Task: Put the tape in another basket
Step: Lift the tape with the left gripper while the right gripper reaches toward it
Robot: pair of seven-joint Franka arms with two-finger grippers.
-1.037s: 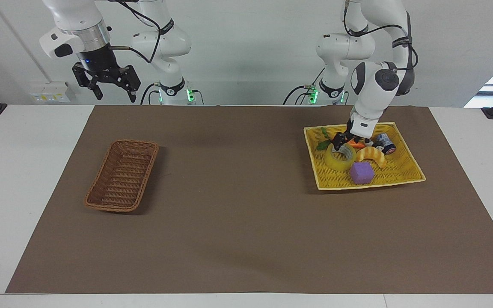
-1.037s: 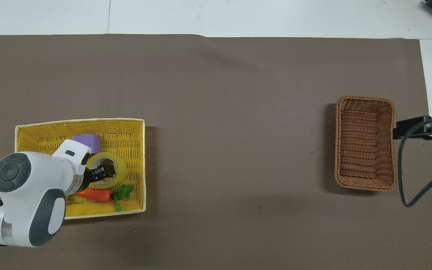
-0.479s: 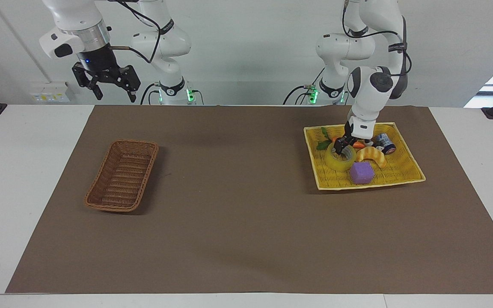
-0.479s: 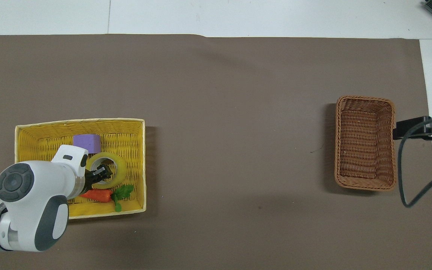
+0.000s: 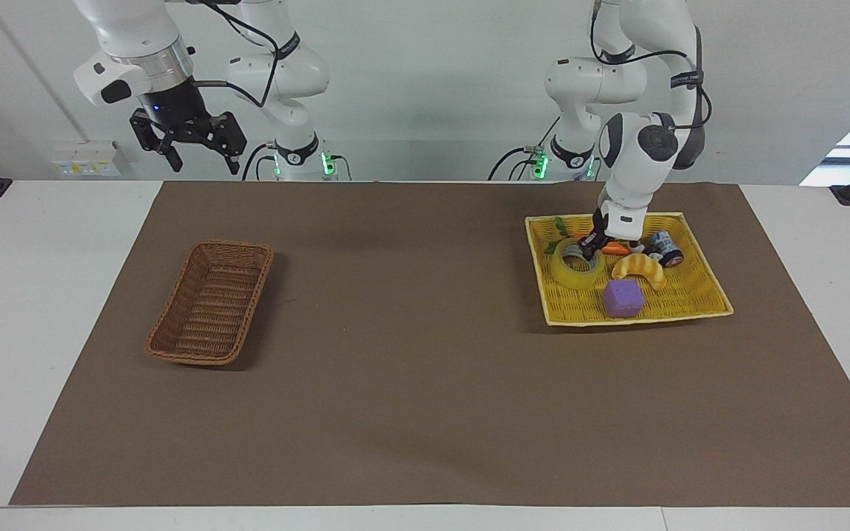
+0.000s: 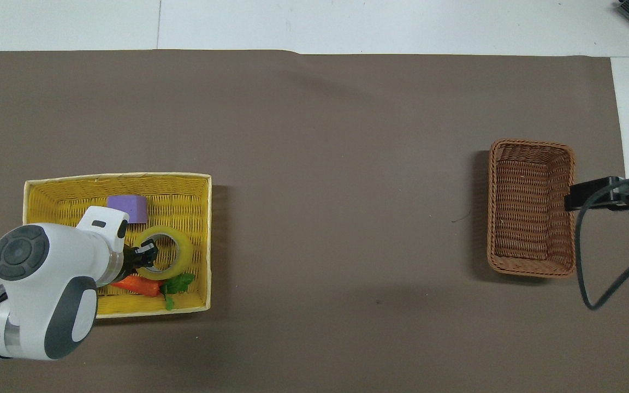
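- The left gripper (image 5: 592,245) is reaching down into the yellow tray basket (image 5: 690,299), which is sitting at the left arm's end of the table.
- Its fingers are clamping the wall of the tape (image 5: 574,267), one finger inside the core and the other outside, on the side of the roll away from the brown basket.
- The tape is appearing tilted in the facing view, its gripped edge higher than the opposite edge; whether that lower edge is touching the tray floor cannot be told.
- The tape is lying within the yellow tray basket's outline, toward the tray's edge that is facing the brown basket.
- A toy carrot (image 6: 135,284) with green leaves is lying in the tray nearer to the robots than the tape.
- A purple block (image 5: 623,298) is sitting in the tray farther from the robots than the tape, and a croissant toy (image 5: 641,270) is lying just beside the tape.
- A small dark can (image 5: 665,247) is lying in the tray near the croissant toy.
- The brown basket (image 5: 211,302) is standing at the right arm's end of the table, well apart from the tray.
- The right gripper (image 5: 197,153) is waiting in the air with its fingers spread apart, holding nothing.
- Both baskets are resting on the brown mat (image 5: 410,369).
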